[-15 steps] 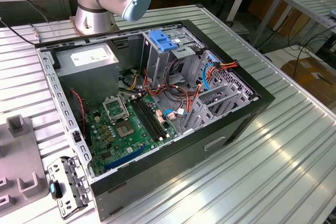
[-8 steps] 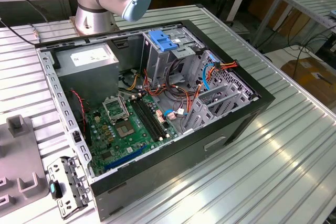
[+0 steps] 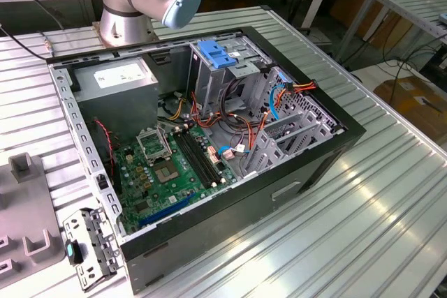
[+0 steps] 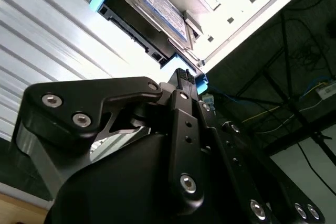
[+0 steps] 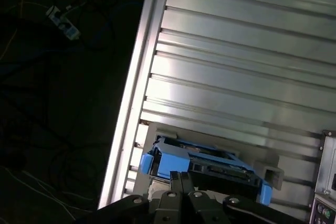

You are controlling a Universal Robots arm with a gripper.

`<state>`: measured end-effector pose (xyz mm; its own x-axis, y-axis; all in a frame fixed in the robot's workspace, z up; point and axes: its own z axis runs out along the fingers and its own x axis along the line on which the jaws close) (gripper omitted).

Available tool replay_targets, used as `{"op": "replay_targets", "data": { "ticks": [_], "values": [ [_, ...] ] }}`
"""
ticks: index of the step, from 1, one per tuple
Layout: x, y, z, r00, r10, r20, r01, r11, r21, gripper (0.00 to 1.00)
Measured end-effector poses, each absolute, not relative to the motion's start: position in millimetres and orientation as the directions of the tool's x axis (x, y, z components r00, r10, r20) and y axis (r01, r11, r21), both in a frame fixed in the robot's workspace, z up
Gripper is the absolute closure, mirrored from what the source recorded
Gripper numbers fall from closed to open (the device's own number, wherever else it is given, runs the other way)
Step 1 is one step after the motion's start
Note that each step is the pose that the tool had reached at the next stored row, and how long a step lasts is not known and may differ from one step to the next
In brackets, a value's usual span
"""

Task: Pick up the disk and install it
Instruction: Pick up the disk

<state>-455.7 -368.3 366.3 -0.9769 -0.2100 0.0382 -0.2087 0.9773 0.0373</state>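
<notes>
The disk point(image 4: 152, 9) is a dark flat drive with a white and blue label and blue carrier rails. It lies in a light grey holder at the edge of the ribbed metal table point(image 5: 236, 66). In the first wrist view the disk point(image 5: 205, 162) sits just beyond my gripper point(image 5: 181, 178). The gripper point(image 4: 181, 75) has its two fingertips drawn together, shut, with nothing visible between them. The tips stand close to the disk's blue rail; I cannot tell whether they touch it.
The open computer case point(image 3: 209, 242) lies on the table with its motherboard point(image 3: 174, 165) exposed. A tall metal cage with a blue latch point(image 3: 216, 54) and a grey power-supply box point(image 3: 115, 78) stand inside. The arm's base point(image 3: 126, 12) rises behind it. Grey fixtures point(image 3: 24, 207) lie at the exterior view's left.
</notes>
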Motion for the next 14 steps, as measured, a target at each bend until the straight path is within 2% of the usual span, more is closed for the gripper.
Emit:
{"op": "replay_targets", "data": {
  "ticks": [7, 14],
  "values": [
    [-455.9, -368.4, 361.6, -0.973, -0.23, 0.026, -0.229, 0.973, 0.035, 0.89],
    [-456.3, -368.4, 358.1, -0.936, -0.351, 0.021, -0.35, 0.936, 0.04, 0.89]
  ]
}}
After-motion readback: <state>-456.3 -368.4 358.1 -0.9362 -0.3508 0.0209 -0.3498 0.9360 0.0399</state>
